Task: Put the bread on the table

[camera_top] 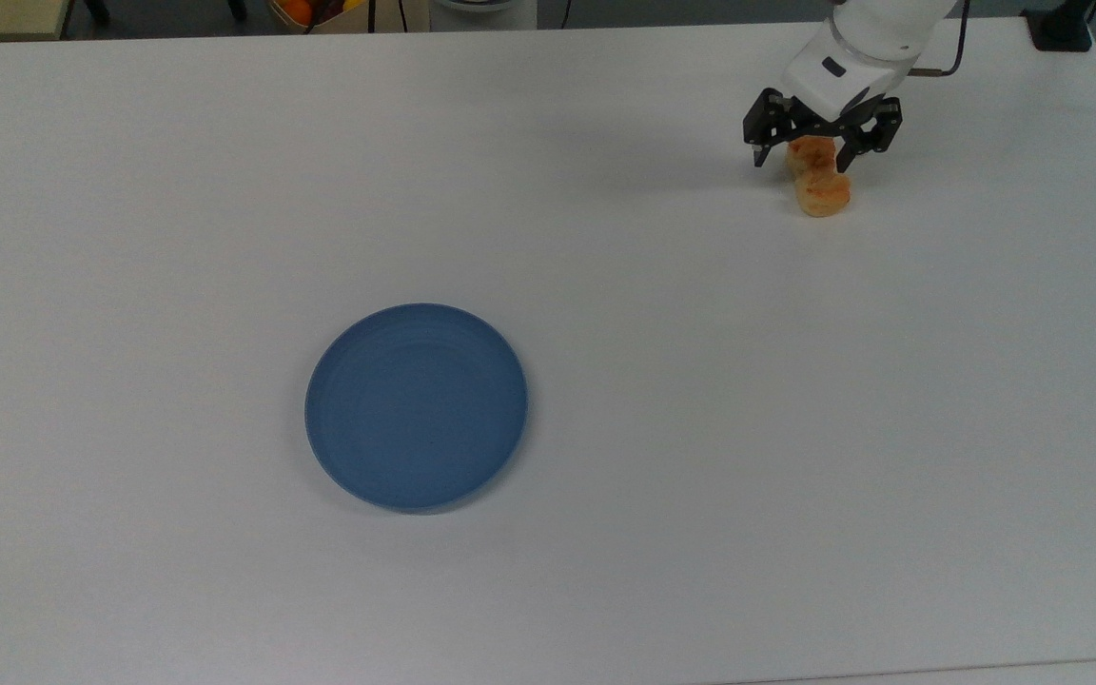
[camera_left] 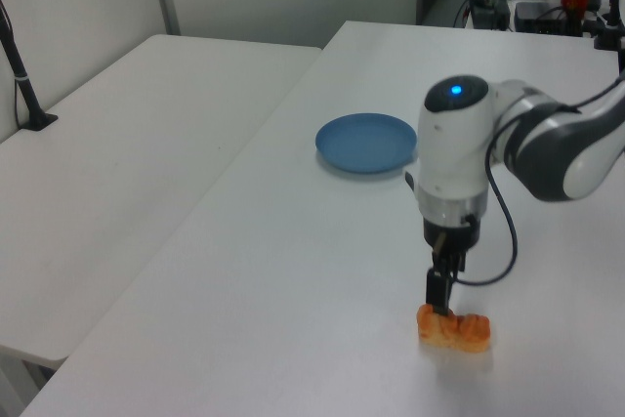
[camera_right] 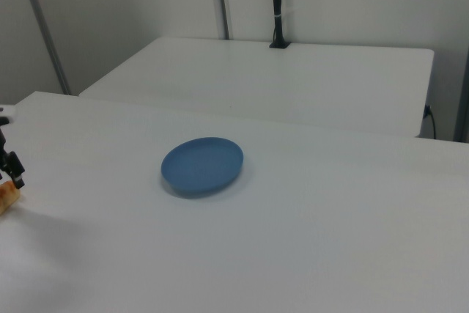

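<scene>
One arm reaches down from the top view's upper right, its gripper [camera_top: 805,157] spread wide and poised just above the bread [camera_top: 822,191], fingers clear of it. One piece of bread lies on the table [camera_top: 605,285], well apart from the single blue plate [camera_top: 416,406], which holds nothing.

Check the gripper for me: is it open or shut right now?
Open. In the top view the gripper has its fingers spread to either side of the bread, which lies on the table.
</scene>
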### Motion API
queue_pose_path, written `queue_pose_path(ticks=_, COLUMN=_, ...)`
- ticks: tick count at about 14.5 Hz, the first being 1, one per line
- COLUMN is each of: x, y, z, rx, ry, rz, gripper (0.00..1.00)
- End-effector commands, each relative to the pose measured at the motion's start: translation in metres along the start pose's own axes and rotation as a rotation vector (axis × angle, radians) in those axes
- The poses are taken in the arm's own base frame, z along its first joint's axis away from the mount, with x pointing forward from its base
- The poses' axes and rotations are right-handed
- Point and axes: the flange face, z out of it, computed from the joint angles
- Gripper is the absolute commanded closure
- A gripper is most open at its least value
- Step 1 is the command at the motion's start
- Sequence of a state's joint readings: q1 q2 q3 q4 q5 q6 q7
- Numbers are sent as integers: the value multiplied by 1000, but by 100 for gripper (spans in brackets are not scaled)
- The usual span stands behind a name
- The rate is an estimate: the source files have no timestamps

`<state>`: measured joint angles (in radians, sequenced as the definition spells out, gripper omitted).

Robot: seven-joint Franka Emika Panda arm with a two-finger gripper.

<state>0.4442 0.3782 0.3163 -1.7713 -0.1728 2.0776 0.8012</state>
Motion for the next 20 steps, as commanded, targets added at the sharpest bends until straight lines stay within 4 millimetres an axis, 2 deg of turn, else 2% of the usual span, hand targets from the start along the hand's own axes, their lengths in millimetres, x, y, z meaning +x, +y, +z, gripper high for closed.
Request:
queue_pose_path(ticks=1, x=27, y=37, z=-51, rx=-5, ry=-8, rz=-2, gripper=0)
queue_pose_path(ticks=3, x=51, y=70, z=-88, rx=40, ry=-31, rz=6, gripper=0)
queue_pose_path(ticks=4, x=64, y=93, z=-108, rx=62, ry=-38, rz=10, gripper=0)
queue_pose_path(ticks=6, x=85, y=146, z=-137, rx=73, ry=-50, rz=30, gripper=0)
queue_pose_path(ticks=8, x=100, y=201, z=-154, rx=63, ry=-33, rz=45, gripper=0)
queue_pose_path(ticks=11, x=114, y=290, z=-161, rx=40, ry=-43, rz=26, gripper=0)
queue_pose_path(ticks=14, x=116, y=357, z=-173, rx=27, ry=-34, rz=33, gripper=0)
queue_pose_path(ticks=16, x=113, y=386, z=-175, rx=22, ry=-51, rz=50, gripper=0)
queue_pose_path(ticks=20, x=113, y=428, z=-176, rx=58, ry=-46, rz=49, gripper=0)
